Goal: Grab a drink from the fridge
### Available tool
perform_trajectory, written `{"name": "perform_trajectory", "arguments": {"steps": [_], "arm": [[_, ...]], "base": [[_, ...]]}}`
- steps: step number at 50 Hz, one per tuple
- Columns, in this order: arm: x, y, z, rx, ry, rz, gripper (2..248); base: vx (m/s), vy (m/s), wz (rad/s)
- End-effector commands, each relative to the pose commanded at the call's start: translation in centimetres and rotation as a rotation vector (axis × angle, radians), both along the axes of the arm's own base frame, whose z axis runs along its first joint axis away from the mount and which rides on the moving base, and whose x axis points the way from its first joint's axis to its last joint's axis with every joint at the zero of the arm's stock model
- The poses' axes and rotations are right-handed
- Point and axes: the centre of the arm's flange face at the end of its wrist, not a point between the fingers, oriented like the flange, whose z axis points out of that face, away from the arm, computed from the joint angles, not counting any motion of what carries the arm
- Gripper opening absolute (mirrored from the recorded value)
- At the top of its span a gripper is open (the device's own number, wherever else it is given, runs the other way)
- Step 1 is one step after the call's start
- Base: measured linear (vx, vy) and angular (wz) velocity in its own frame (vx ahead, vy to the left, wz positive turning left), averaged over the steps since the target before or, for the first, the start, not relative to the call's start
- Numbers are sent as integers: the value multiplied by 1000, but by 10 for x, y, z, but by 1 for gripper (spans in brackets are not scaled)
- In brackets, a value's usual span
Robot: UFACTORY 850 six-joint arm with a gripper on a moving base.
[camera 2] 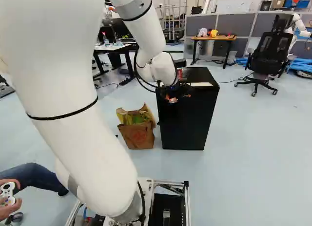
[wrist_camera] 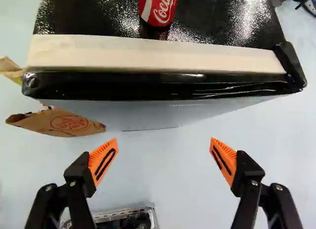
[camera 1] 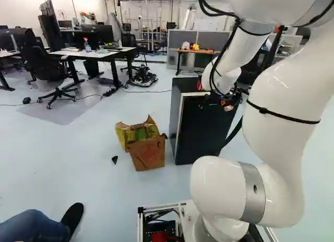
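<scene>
My gripper [camera 2: 173, 97] is up at the front top edge of the black fridge [camera 2: 187, 126] in the right base view. In the wrist view the gripper [wrist_camera: 164, 157] stands wide open, with floor showing between its orange pads. Ahead of the fingers runs the top front edge of the fridge [wrist_camera: 158, 85], dark below a pale strip. A red drink can [wrist_camera: 159, 8] stands on the shiny black top, behind that strip and farther from the fingers. The fridge door looks shut, and its inside is hidden.
Beside the fridge a brown paper bag [camera 1: 147, 152] stands on the floor, a yellow-green one behind it. A person's leg and shoe [camera 1: 73, 218] show near the base. Desks and chairs stand farther back, with a low wooden table [camera 2: 213, 38] beyond the fridge. Another robot [camera 2: 298, 26] is at the far right.
</scene>
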Motion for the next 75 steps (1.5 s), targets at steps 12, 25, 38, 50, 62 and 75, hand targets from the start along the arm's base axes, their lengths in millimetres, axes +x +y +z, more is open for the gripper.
{"name": "perform_trajectory", "arguments": {"steps": [12,25,38,50,62,75], "arm": [[-16,10,4,11,-72,-3,247],[-27,19,9,22,-156,-5,247],[-29,23,14,30,-243,-9,247],[-25,23,19,34,-326,-16,247],[-21,22,25,37,-407,-26,247],[-15,21,20,47,-461,-40,247]], "base": [[0,0,0],[0,0,0],[0,0,0],[0,0,0],[0,0,0],[0,0,0]]}}
